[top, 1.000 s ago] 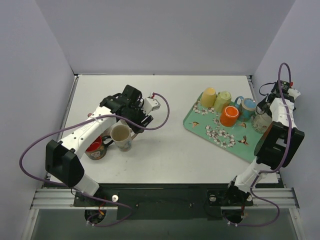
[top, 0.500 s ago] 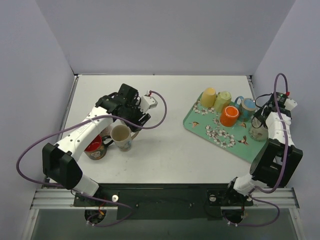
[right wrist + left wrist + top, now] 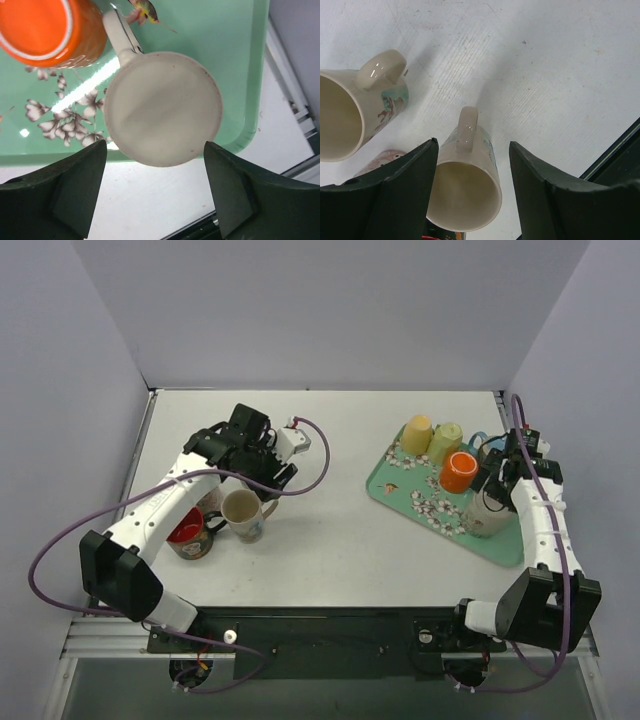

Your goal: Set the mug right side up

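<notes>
Upside-down cream mug (image 3: 162, 107) is held up over the near-right corner of the green tray (image 3: 215, 30), my right hand (image 3: 155, 192) spread wide around it, gripping. Looks glazed, stiff, slippery, breakable; I pinch the sides, avoiding the handle.

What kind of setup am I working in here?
Likely a lab test cell, not a kitchen: a white table boxed in by plain grey walls, with a flowered tray of mugs as props.

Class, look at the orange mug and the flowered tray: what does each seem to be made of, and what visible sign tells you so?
Orange mug: probably glazed ceramic; glossy surface, pale unglazed-looking rim at its upturned base.
Flowered tray: likely plastic or melamine; smooth mint surface with printed flowers and bright glare streaks.
</notes>
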Controlling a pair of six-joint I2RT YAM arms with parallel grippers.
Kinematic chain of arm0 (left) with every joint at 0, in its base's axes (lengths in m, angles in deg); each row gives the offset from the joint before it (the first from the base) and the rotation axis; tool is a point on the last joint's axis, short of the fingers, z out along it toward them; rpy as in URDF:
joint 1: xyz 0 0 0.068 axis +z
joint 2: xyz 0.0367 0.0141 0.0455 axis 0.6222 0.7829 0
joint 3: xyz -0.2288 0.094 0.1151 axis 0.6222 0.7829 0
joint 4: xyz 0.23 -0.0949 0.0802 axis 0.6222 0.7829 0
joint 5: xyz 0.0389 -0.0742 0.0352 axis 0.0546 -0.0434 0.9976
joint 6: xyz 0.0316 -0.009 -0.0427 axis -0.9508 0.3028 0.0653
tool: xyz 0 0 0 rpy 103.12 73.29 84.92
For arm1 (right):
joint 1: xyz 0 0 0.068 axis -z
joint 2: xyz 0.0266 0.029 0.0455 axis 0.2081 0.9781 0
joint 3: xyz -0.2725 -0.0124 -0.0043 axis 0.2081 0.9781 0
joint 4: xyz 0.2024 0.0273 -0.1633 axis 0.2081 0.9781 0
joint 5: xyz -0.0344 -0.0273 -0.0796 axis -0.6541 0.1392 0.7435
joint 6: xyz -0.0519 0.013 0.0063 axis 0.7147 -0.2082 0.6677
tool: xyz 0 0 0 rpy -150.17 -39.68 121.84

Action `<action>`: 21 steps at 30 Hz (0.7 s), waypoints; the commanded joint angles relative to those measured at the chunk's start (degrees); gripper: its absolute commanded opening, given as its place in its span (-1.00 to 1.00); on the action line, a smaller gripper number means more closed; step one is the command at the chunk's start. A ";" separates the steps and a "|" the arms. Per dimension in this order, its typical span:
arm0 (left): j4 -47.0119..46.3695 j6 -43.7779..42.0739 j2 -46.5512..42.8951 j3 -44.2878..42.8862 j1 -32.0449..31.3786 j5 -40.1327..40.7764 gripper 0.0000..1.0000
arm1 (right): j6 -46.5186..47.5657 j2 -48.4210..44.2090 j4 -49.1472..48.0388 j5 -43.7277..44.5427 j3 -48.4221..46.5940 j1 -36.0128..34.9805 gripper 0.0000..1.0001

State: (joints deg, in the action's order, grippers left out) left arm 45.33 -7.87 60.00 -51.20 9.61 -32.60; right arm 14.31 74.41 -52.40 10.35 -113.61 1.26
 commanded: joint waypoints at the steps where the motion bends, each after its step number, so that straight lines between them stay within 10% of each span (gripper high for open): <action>1: -0.49 -0.29 -3.05 -2.03 0.39 -1.96 0.38 | 7.50 0.69 9.60 -0.53 -11.71 -0.62 0.50; 11: -0.76 -0.20 -4.19 -1.59 0.82 -1.35 0.37 | 16.56 23.09 15.91 2.11 -33.53 -0.89 0.58; 21: -0.32 -0.29 -3.58 -2.55 0.91 -2.23 0.37 | 22.36 32.35 16.64 0.70 -32.33 -0.89 0.10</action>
State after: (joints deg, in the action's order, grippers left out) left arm 45.26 -7.85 57.57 -51.20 10.16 -33.25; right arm 33.72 108.39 -39.04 10.35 -147.97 0.63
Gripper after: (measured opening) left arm 0.687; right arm 0.562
